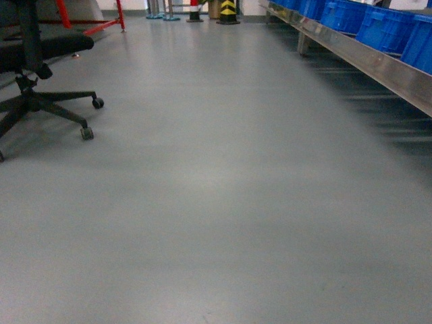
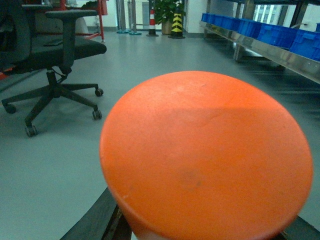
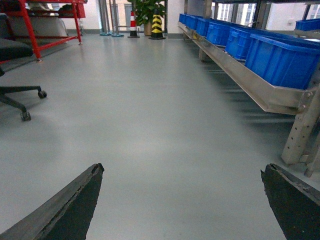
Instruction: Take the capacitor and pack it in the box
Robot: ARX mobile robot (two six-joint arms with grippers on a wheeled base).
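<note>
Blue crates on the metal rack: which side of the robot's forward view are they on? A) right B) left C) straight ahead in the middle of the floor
A: the blue crates sit on the metal rack along the right edge of the head view.

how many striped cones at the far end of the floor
2: a red-and-white striped cone left of a yellow-and-black striped cone, by the potted plant. Others may be hidden.

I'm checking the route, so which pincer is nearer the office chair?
Left. The chair stands just ahead-left of the left pincer, which holds an orange object; from the open right pincer it sits off at the far left edge.
</note>
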